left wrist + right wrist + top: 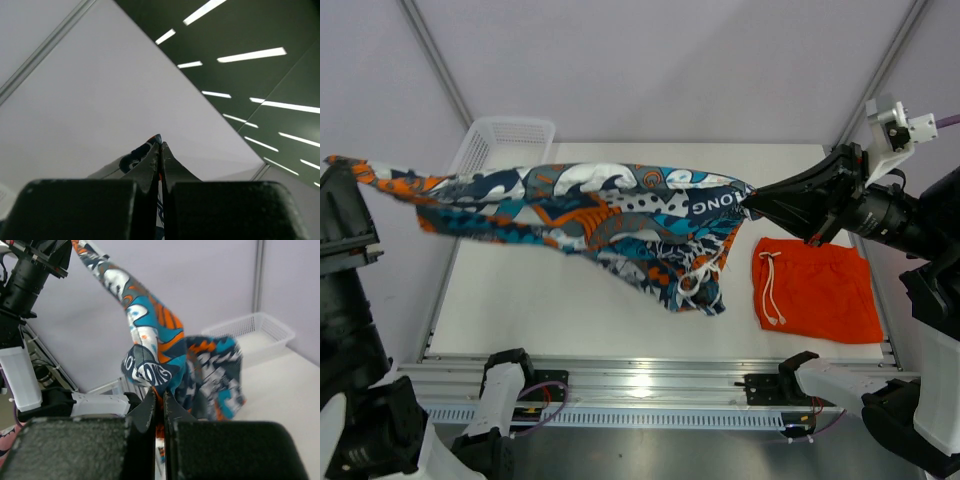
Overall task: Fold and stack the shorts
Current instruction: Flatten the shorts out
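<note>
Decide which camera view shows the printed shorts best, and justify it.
Top external: the printed shorts hang stretched out, nearly whole. Right wrist shows a bunched part beyond its jaws; left wrist only a sliver.

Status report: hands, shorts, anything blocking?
Left hand, right hand shut on navy cartoon-print fabric shorts, stretched midair. Plain orange fabric shorts flat on table. Nothing blocking.

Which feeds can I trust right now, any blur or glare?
Top external: even light, orange shorts sharp, printed shorts blurred toward their left end. Left wrist: aimed up at bright ceiling strips, left gripper dark, only a sliver of cloth showing. Right wrist: print sharp, right gripper dark and soft up close.
</note>
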`<state>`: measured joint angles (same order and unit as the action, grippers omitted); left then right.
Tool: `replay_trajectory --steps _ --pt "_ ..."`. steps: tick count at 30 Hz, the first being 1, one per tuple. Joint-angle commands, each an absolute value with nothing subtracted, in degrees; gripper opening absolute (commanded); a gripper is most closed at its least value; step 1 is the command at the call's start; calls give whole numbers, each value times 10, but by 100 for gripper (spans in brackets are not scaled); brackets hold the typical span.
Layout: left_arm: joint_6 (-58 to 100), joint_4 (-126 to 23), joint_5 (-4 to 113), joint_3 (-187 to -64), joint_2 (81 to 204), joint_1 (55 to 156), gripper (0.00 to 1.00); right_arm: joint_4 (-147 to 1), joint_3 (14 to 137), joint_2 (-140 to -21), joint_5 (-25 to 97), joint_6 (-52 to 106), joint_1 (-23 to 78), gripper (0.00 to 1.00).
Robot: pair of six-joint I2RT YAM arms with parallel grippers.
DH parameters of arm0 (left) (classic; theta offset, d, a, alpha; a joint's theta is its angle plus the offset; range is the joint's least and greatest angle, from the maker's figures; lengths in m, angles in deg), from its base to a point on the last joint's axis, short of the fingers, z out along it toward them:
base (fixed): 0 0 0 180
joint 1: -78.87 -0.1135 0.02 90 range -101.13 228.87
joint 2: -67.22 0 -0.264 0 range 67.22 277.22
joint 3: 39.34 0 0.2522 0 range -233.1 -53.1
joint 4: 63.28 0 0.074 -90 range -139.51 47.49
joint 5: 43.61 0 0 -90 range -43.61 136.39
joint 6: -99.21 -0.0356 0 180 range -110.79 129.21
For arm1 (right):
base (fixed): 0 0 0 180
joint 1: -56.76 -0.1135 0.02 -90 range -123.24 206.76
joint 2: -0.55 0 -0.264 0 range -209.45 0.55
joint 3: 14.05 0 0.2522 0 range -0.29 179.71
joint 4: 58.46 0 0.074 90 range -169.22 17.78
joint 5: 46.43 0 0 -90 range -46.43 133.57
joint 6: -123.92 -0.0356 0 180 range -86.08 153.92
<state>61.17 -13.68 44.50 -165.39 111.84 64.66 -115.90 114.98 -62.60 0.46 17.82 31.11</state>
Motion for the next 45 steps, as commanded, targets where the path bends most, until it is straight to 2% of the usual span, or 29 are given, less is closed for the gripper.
replay_trajectory --steps 1,6,9,10,13,19,22,25,29,30,35,36,37,38,39,40,43,45 --pt "602 -130 418 -1659 1159 641 0 -1139 1170 -671 -17 137 335 0" --pt "635 -193 489 -1645 1250 641 0 -1059 1143 -723 -76 54 430 0" --pt "655 -261 530 -1588 1288 647 0 -963 1026 -740 -135 -23 503 0" --pt "657 -280 533 -1519 1294 653 0 -910 961 -740 -138 -51 513 0" --pt "651 -339 511 -1390 1303 684 0 -870 858 -742 -125 -48 528 0" --pt "675 -488 473 -1127 1314 725 0 -804 724 -753 -86 -8 541 0" --pt "675 -568 433 -1093 1365 758 0 -779 698 -798 -64 3 547 0" --pt "675 -637 415 -1082 1453 783 0 -742 717 -871 -49 2 550 0" --pt "688 -702 413 -1141 1574 811 0 -728 816 -994 -45 -7 550 0" --pt "691 -708 412 -1187 1595 812 0 -728 844 -1023 -48 -11 552 0" --pt "686 -708 398 -1312 1743 821 0 -678 1094 -1238 -43 -69 578 0" --pt "685 -699 411 -1359 1769 820 10 -678 1137 -1269 -39 -88 581 34" --pt "678 -673 449 -1413 1791 818 31 -689 1230 -1325 -35 -103 584 62" --pt "671 -653 464 -1465 1825 817 69 -770 1278 -1348 -8 -95 585 99" --pt "663 -629 480 -1487 1832 817 86 -809 1319 -1362 6 -78 585 99" --pt "644 -575 483 -1530 1833 818 98 -843 1355 -1366 17 -43 585 99" --pt "619 -519 468 -1505 1781 821 99 -896 1293 -1316 55 -3 587 100" --pt "606 -486 469 -1487 1744 822 99 -882 1154 -1230 88 10 588 99"
